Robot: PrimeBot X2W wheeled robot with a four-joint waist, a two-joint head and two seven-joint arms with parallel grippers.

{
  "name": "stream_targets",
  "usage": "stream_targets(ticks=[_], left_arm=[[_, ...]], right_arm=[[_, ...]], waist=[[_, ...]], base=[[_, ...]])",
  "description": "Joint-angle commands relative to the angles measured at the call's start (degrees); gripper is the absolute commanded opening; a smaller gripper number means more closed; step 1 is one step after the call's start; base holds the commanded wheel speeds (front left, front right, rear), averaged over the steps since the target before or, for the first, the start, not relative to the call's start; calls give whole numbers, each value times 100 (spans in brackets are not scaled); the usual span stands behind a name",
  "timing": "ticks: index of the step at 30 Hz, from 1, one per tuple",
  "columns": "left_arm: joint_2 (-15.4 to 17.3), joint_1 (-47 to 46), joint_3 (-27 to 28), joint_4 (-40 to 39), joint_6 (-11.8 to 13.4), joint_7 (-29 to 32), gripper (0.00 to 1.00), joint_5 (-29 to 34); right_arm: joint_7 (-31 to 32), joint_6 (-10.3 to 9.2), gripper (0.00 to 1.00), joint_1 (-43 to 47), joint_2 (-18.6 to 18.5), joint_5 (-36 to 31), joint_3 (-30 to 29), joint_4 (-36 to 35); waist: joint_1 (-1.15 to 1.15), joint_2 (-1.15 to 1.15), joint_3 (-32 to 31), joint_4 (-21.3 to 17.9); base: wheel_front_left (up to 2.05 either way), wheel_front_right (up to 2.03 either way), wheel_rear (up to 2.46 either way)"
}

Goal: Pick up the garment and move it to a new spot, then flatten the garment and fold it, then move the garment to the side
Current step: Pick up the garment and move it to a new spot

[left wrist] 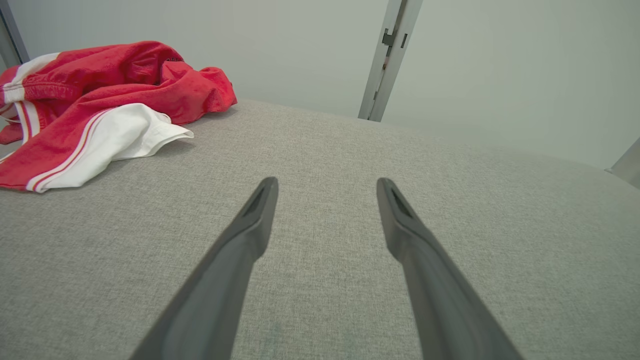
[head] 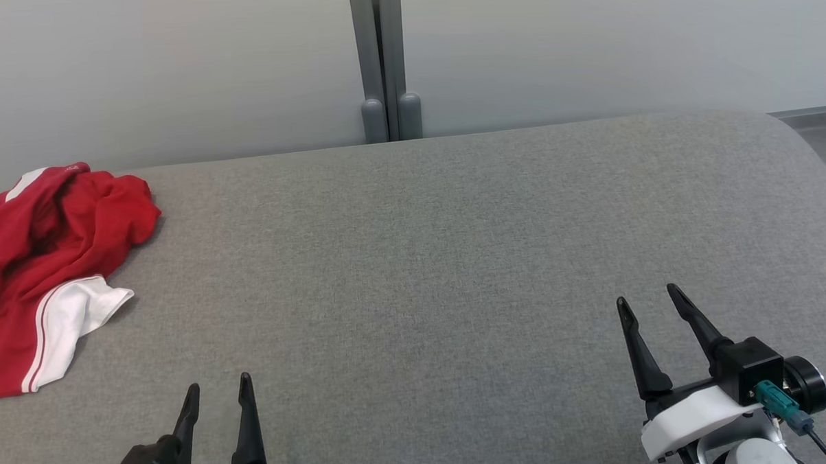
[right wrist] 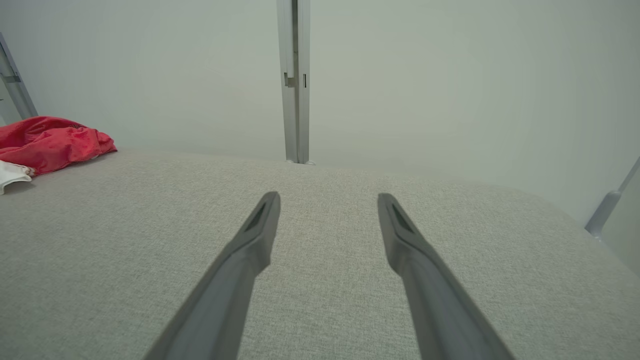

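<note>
Grey cloth covers the big table [head: 455, 258], and it takes up most of what the head camera sees. Behind its far edge stands a pale wall [head: 173, 62] with a grey post [head: 384, 61] running down the middle. The garment [head: 50, 258] is red with white parts and thin stripes. It lies in a crumpled heap by the left edge of the table, close to the far left corner, and part of it runs past where the camera can see. Nothing is touching it. The left gripper [head: 219, 383] hangs over the near edge on the left side, with its two dark fingers apart and nothing between them. The heap is a little way ahead of it and off to its left. The right gripper [head: 647, 294] is over the near right part of the table, well apart from the heap. Its fingers are spread too, and they hold nothing. I think the job has not begun, and the first pick is next. The heap is bunched up, so a pinch might catch just one thin fold and the rest could slip out. It might also grab too many folds at once, which would make flattening hard. The heap sits so near the left edge that a clumsy push could slide it off the table. Fingers that come down too low could dig into the grey cloth.
</note>
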Motion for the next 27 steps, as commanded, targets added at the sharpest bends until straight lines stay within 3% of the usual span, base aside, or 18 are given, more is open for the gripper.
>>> stream_targets(ticks=[1, 7, 21, 27], left_arm=[[38, -30, 3, 15, -12, -2, 100, -14], [37, -122, -4, -28, -10, 1, 100, 22], [35, -108, 91, -99, -24, 1, 100, 4], [35, -97, 183, -137, -41, 1, 100, -28]], right_arm=[[-28, 0, 100, 98, -30, -35, -23, -11], [-28, 0, 100, 125, -28, -53, -92, -33], [-28, -1, 100, 115, -27, 52, -52, -8], [-28, -1, 100, 98, -28, 49, 9, 23]], waist=[[0, 0, 7, 51], [0, 0, 1, 431], [0, 0, -12, 1972], [0, 0, -19, 2335]], base=[[0, 0, 0], [0, 0, 0], [0, 0, 0], [0, 0, 0]])
